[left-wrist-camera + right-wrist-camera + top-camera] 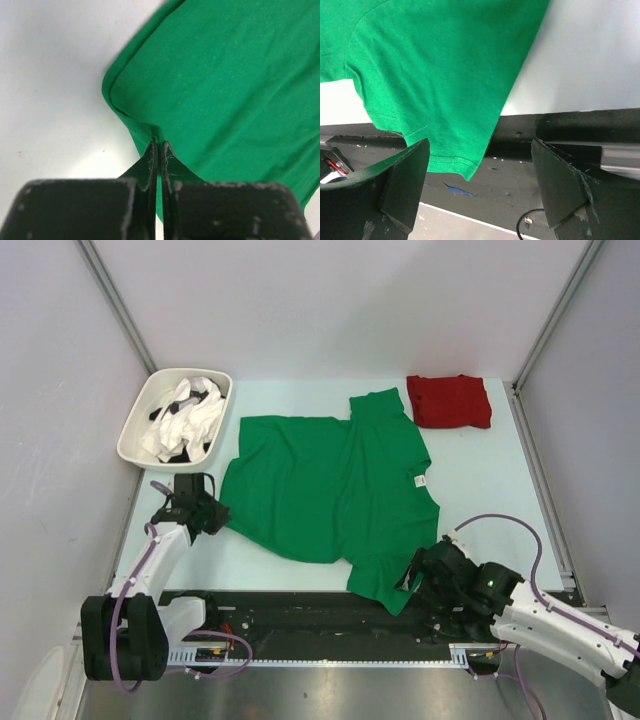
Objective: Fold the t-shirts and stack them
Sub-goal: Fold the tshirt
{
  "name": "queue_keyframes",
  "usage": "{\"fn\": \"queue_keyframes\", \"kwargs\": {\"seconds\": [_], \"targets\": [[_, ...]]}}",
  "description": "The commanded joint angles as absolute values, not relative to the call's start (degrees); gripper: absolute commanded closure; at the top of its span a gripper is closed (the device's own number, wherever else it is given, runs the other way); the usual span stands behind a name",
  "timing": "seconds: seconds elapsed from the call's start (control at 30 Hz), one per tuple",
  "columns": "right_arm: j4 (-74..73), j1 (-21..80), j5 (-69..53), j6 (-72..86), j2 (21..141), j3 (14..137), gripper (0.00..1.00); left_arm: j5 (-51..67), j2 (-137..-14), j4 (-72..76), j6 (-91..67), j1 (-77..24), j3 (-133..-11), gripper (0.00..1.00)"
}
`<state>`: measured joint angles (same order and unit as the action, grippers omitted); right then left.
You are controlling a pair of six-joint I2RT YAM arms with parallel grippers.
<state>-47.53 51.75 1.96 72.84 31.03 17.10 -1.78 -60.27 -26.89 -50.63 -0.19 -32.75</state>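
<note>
Folding step: the green t-shirt is laid flat mid-worktop, its long axis running left to right, collar towards the right arm.
Left tool: clamped together on the shirt's hem corner at the left edge.
Right tool: held wide apart, nothing gripped; the near sleeve is draped over the worktop's front edge between its fingers, so this arm is nearer.
Red t-shirt: folded square at the far right.
Bin: white cloths are held, far left.
</note>
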Motion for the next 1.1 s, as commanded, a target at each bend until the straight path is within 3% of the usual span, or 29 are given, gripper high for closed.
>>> {"fn": "queue_keyframes", "kwargs": {"seconds": [0.0,0.3,0.33,0.5,0.73,0.97,1.07], "targets": [[-45.8,56.07,-0.27,80.41,31.2,14.59,0.14,-0.44,-61.0,-23.38,-49.04,1.67,-31.73,1.0],[-38.32,67.05,4.04,87.71,39.19,13.97,0.34,1.05,-61.52,-22.76,-48.69,2.46,-30.94,1.0],[-38.23,67.41,4.39,87.98,39.46,14.15,0.4,1.14,-61.44,-22.76,-48.6,2.63,-30.94,1.0],[-40.86,68.03,5.71,88.68,38.24,14.76,0.47,1.06,-61.17,-23.2,-48.34,2.9,-31.03,1.0],[-42.19,68.99,6.68,90.26,35.68,13.71,0.68,1.14,-61.0,-23.03,-48.25,3.16,-30.76,1.0],[-40.78,69.52,7.38,90.53,37.18,13.36,0.77,0.79,-60.82,-23.29,-47.9,3.34,-30.59,1.0],[-40.08,69.52,8.26,90.44,37.7,13.45,0.86,0.88,-60.73,-23.38,-47.81,3.51,-30.59,1.0]]}}
